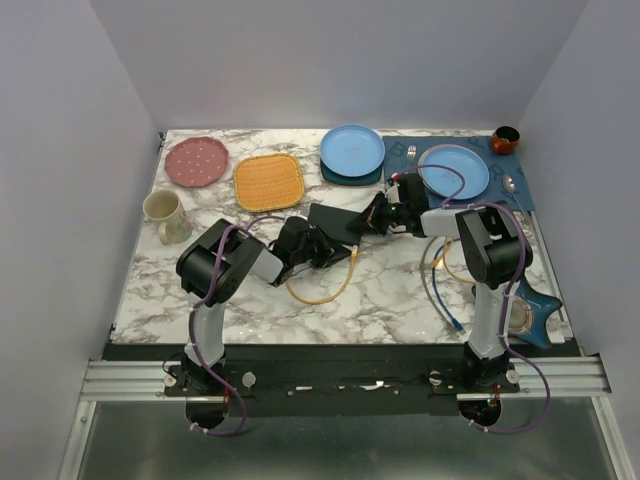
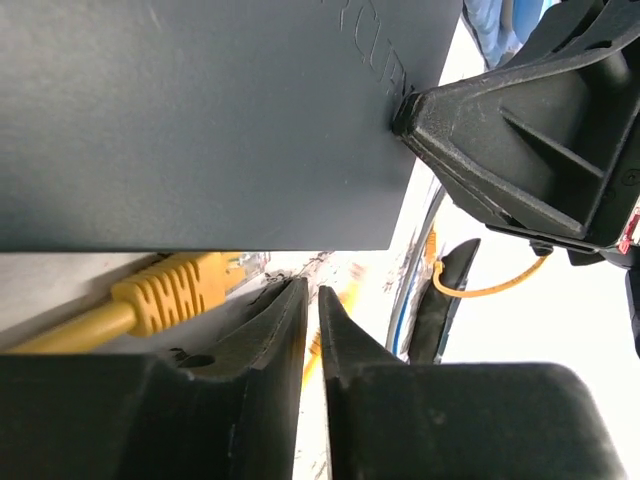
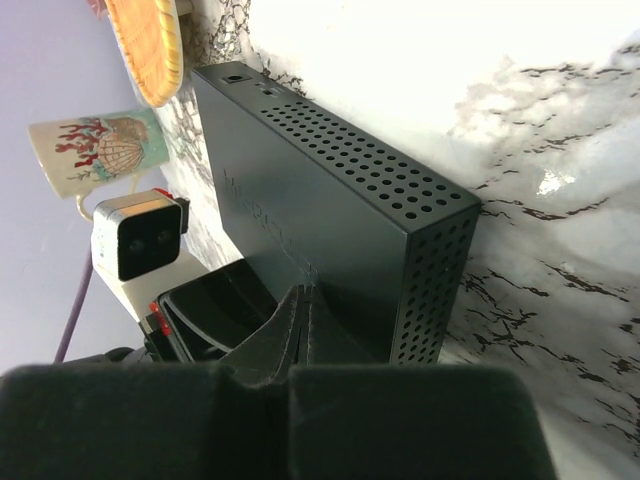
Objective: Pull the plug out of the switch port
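Observation:
The switch (image 1: 338,221) is a flat black box in mid-table; its top fills the left wrist view (image 2: 200,120), and its perforated end shows in the right wrist view (image 3: 330,200). The yellow plug (image 2: 170,292) lies beside the switch's near edge with its clear tip showing, and its yellow cable (image 1: 325,293) loops toward me. My left gripper (image 2: 312,292) is shut and empty just beside the plug; it also shows in the top view (image 1: 322,247). My right gripper (image 3: 308,292) is shut, its tips pressing on the switch's top (image 1: 373,217).
Behind the switch are a pink plate (image 1: 196,161), an orange woven mat (image 1: 268,181), and two blue plates (image 1: 352,150) (image 1: 455,171), the right one on a blue placemat. A mug (image 1: 165,214) stands at the left. A blue cable (image 1: 440,295) and a star dish (image 1: 525,315) lie at the right.

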Available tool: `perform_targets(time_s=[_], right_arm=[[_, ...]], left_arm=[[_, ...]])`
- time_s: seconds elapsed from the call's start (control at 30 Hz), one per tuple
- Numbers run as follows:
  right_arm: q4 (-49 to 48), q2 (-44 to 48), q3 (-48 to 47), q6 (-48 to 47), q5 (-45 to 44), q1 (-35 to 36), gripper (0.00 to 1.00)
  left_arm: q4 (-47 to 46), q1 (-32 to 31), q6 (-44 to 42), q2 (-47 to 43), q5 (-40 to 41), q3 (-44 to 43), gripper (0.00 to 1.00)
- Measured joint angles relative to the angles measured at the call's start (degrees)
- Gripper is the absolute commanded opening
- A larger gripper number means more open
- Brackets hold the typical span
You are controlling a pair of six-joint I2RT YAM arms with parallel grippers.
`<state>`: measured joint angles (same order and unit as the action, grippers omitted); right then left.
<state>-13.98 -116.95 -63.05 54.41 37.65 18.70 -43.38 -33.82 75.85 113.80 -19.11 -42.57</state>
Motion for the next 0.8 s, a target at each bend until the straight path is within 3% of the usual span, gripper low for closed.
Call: perform_targets(time_s=[0.17, 0.27, 0.5, 0.8], right_arm=[[0.0, 0.0, 0.0, 0.0, 0.0, 0.0, 0.01], [0.0, 0.0, 0.0, -0.1, 0.0, 0.0, 0.01], [0.1, 0.3, 0.2, -0.5, -0.1, 0.0, 0.01], [3.8, 4.1, 1.7, -1.3, -2.5, 0.0, 0.01]], left_arm=[[-0.6, 0.1, 0.7, -0.7, -0.2, 0.6, 0.57], [1.9, 0.2, -0.8, -3.9, -0.1, 1.6, 0.64], [18.4, -0.7, -10.4, -12.7, 4.3, -1.2, 0.65], [36.0, -10.0, -24.2, -13.5, 13.5, -8.1, 0.65]])
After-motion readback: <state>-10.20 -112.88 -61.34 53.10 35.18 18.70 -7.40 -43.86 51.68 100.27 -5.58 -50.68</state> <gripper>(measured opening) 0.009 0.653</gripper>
